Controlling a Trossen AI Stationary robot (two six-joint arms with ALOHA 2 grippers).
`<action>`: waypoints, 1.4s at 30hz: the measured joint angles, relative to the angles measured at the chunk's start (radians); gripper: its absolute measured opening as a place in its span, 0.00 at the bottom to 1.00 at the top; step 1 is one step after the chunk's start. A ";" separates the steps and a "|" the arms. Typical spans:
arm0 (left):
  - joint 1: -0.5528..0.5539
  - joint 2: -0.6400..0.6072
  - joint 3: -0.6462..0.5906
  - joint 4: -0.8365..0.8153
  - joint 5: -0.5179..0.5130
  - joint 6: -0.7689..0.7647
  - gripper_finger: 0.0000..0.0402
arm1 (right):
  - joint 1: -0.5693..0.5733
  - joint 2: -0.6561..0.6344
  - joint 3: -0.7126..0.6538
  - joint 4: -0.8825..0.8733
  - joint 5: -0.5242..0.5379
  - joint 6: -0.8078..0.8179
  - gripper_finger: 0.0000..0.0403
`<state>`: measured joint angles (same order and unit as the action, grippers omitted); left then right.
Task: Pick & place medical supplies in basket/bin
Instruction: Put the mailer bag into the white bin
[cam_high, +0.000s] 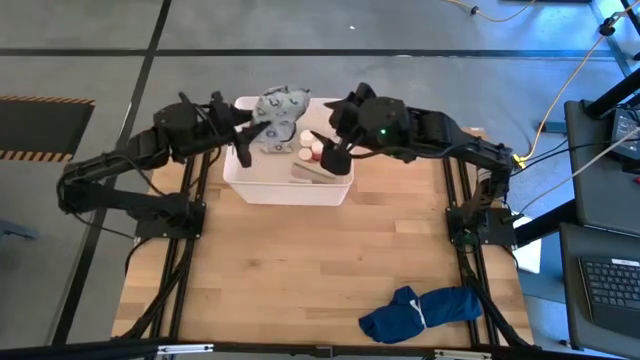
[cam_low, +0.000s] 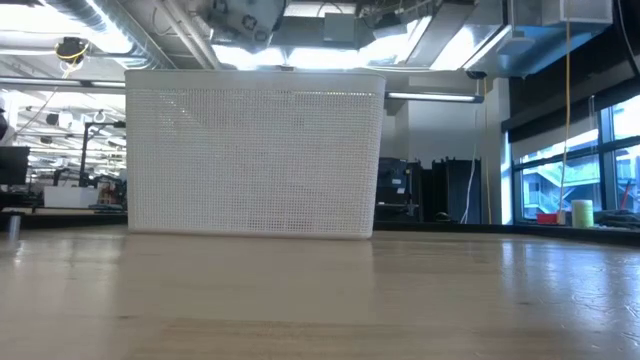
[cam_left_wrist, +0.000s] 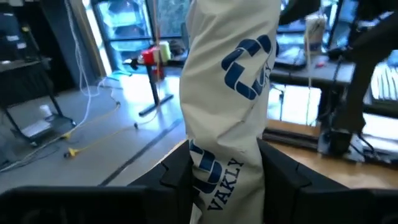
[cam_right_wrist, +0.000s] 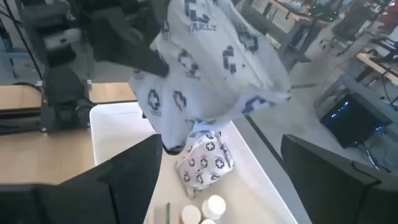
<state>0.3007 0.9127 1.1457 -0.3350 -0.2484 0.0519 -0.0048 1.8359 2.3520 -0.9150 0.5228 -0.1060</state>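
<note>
The white bin (cam_high: 290, 185) stands at the table's far middle; its mesh wall (cam_low: 255, 155) stands in the left and middle of the low view. My left gripper (cam_high: 255, 128) is shut on a white printed soft packet (cam_high: 280, 106), held above the bin's far left part. A second packet (cam_right_wrist: 205, 162) lies on the bin's floor, with small white cylinders (cam_right_wrist: 214, 205), an orange bottle (cam_right_wrist: 189, 214) and a tan roll (cam_high: 315, 172). My right gripper (cam_right_wrist: 230, 186) hovers open over the bin's right part (cam_high: 335, 150), touching nothing. My left gripper pinches the packet's lower end (cam_left_wrist: 217, 180) between its two fingers (cam_left_wrist: 177, 177). The fingers come nearly level from the table's left. The packet (cam_right_wrist: 211, 68) sticks out past the fingertips, bunched and crumpled, lifted clear above the bin.
A dark blue cloth bundle (cam_high: 420, 312) lies near the table's front right. The wooden tabletop (cam_high: 320, 260) in front of the bin holds nothing else. Cables and desks stand beyond the table's right edge.
</note>
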 joint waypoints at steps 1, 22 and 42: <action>0.018 -0.016 -0.033 0.034 0.013 -0.015 0.30 | 0.004 -0.001 0.000 -0.001 0.000 -0.001 0.81; 0.278 -0.033 -0.558 0.385 0.067 -0.348 0.31 | 0.017 0.011 -0.001 -0.096 -0.001 0.050 0.81; 0.277 0.070 -0.557 0.382 0.023 -0.354 0.32 | 0.017 0.011 -0.001 -0.110 -0.001 0.053 0.81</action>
<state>0.5781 0.9825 0.5889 0.0471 -0.2255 -0.3022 0.0120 1.8469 2.3508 -1.0248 0.5220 -0.0528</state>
